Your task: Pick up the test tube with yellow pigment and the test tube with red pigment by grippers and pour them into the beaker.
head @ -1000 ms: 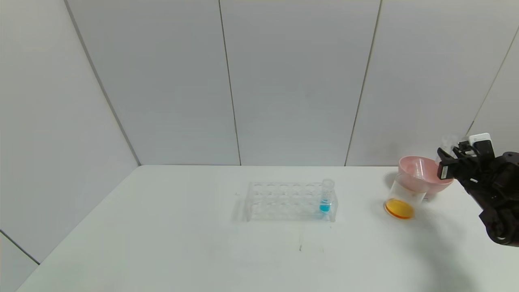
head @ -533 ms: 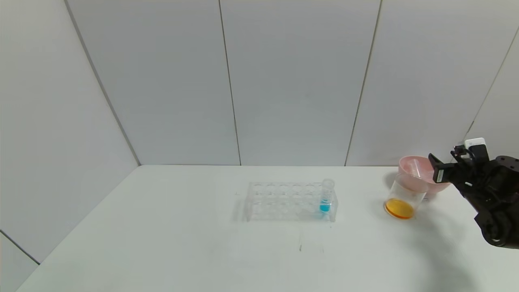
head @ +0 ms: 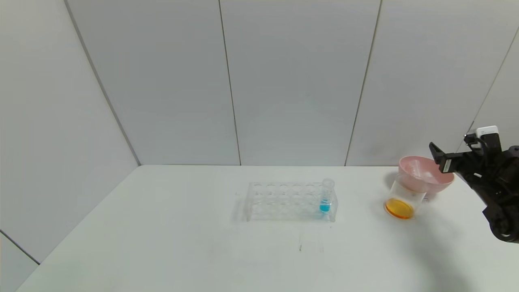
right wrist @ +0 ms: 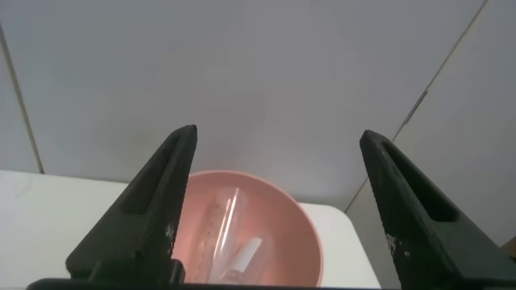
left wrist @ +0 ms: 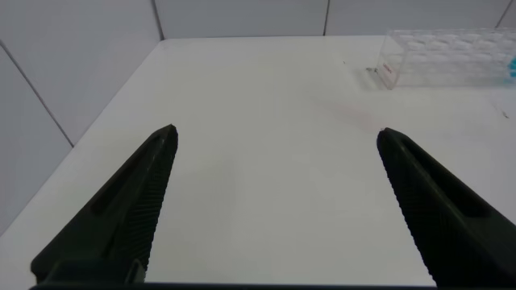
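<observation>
- Pouring looks done; beaker point(head: 403, 198) at right holds orange liquid; emptied tubes point(right wrist: 234, 238) lie in pink bowl point(head: 425, 178)
- Right gripper point(right wrist: 278, 213) spread, empty, above bowl; left gripper point(left wrist: 278, 213) spread, idle
- Next: withdraw

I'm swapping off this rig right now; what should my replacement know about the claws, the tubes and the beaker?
Right claw: open, empty, above the pink bowl.
Left claw: open, empty, over bare table, away from the work.
Beaker: just in front of the bowl, orange liquid at its base.
Emptied clear tubes lie in the bowl.
Rack: holds only the blue-liquid tube.
Done: both pigments look poured, tubes discarded.
Left: apparently nothing but pulling the right arm back.
</observation>
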`<state>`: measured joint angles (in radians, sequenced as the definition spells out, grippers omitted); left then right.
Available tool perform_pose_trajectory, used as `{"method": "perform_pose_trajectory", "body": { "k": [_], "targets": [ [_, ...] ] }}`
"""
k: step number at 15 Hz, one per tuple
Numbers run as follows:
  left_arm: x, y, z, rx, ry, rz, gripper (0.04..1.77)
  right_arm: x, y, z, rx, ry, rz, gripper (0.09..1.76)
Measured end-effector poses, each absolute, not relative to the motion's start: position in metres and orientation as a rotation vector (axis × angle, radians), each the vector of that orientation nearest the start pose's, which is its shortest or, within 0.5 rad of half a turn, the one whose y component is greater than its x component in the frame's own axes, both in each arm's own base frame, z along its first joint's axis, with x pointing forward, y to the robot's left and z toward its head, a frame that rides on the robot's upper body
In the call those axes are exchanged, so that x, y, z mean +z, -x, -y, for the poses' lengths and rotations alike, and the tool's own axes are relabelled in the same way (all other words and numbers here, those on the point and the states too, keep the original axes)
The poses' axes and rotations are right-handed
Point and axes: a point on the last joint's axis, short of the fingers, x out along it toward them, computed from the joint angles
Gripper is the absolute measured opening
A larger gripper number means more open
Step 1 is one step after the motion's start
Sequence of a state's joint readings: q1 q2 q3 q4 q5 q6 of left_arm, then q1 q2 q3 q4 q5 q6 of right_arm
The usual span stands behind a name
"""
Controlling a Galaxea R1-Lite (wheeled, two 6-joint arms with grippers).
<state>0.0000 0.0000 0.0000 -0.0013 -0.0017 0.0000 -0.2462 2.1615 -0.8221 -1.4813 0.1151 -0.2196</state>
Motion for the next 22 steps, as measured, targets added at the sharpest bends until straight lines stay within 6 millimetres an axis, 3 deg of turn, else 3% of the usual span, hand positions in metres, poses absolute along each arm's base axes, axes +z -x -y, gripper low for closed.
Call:
{"method": "perform_pose_trajectory", "body": {
  "k": [3, 6, 8, 10, 12, 15, 17, 19, 22],
  "targets": [
    [0.076, 0.023, 0.000, -0.002, 0.000, 0.001, 1.76, 0.154, -0.354, 0.075, -0.117, 0.236, 0.170, 1.53],
    [0.076, 0.023, 0.000, -0.002, 0.000, 0.001, 1.76, 0.193, -0.319, 0.054, -0.067, 0.166, 0.112, 1.59],
    [0.076, 0.023, 0.000, -0.002, 0.000, 0.001, 1.76, 0.218, -0.276, 0.040, -0.040, 0.120, 0.068, 1.62],
    [0.076, 0.023, 0.000, -0.001, 0.000, 0.001, 1.76, 0.237, -0.219, 0.027, -0.029, 0.095, 0.049, 1.64],
    [0.076, 0.023, 0.000, -0.002, 0.000, 0.001, 1.76, 0.244, -0.161, 0.017, -0.061, 0.081, 0.078, 1.65],
    [0.076, 0.023, 0.000, -0.001, 0.000, 0.001, 1.76, 0.226, -0.081, 0.007, -0.105, 0.069, 0.156, 1.67],
    [0.076, 0.023, 0.000, -0.002, 0.000, 0.001, 1.76, 0.199, -0.041, 0.004, -0.128, 0.061, 0.197, 1.68],
    [0.076, 0.023, 0.000, -0.001, 0.000, 0.001, 1.76, 0.161, -0.016, 0.003, -0.139, 0.064, 0.178, 1.69],
    [0.076, 0.023, 0.000, -0.002, 0.000, 0.001, 1.76, 0.108, -0.002, 0.002, -0.124, 0.060, -0.027, 1.69]
  ]
}}
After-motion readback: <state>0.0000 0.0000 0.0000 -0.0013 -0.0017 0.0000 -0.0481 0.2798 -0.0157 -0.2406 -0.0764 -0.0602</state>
